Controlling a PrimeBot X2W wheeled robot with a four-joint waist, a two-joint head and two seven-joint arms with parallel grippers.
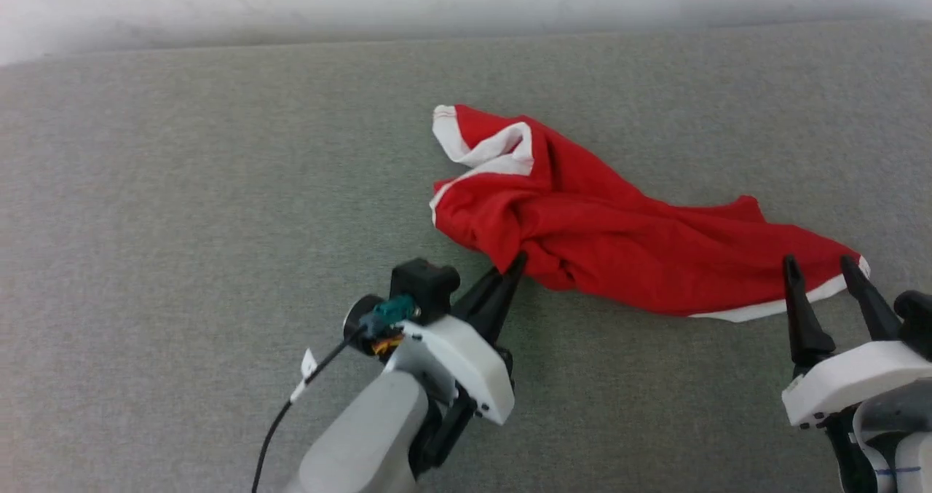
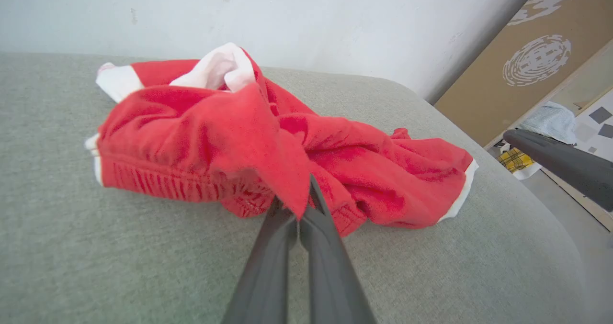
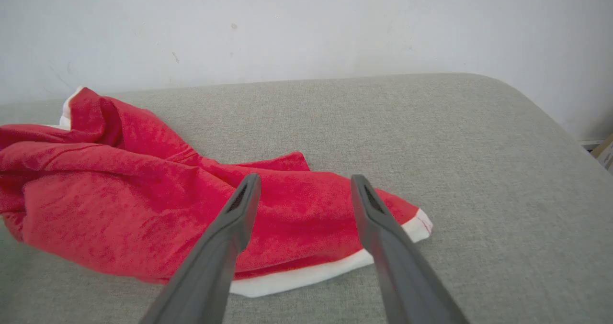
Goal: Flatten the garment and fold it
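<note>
- The garment (image 1: 619, 253) lies crumpled on the grey table (image 1: 182, 187), with its long axis slanting from far-left to near-right in the head view.
- Left gripper (image 1: 515, 261): fingers pinched together on a red fold at the waistband end.
- Right gripper (image 1: 819, 263): fingers spread apart and holding nothing, at the white-trimmed hem corner (the nearer arm for that end). A pull apart along this axis looks likely.

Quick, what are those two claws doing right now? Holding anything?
Left gripper: closed, pinching a fold of the red shorts.
Right gripper: open, holding nothing, poised by the white hem.
</note>
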